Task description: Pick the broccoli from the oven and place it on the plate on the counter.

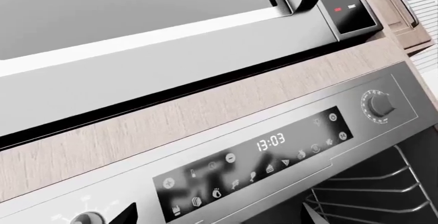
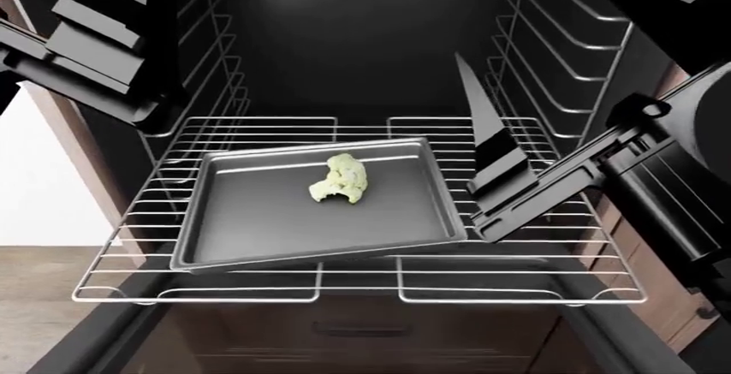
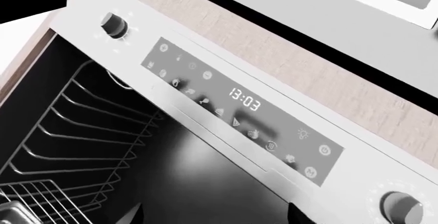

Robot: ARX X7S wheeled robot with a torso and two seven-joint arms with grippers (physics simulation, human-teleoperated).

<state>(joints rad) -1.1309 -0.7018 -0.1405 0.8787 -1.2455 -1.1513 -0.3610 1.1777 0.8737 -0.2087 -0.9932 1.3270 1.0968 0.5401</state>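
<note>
Broccoli (image 2: pixel 341 180) lies loose at the middle of the grey tray (image 2: pixel 228 220) on the pulled-out wire rack (image 2: pixel 342 276), easy to reach from above. Right gripper (image 2: pixel 485 143) hovers at three o'clock, apparently spread, grasping nothing. Left gripper (image 2: pixel 115 49) hangs at ten o'clock; its state is unclear. Beyond, the oven (image 2: pixel 342 40) cavity's side rails (image 2: pixel 560 40) crowd both arms.

A second silver box (image 1: pixel 171 34) with a small red light sits above on a light wood shelf (image 1: pixel 205 111). Brown wooden cupboards (image 2: pixel 639 297) stand beside it, over a wood floor (image 2: pixel 46 288).
</note>
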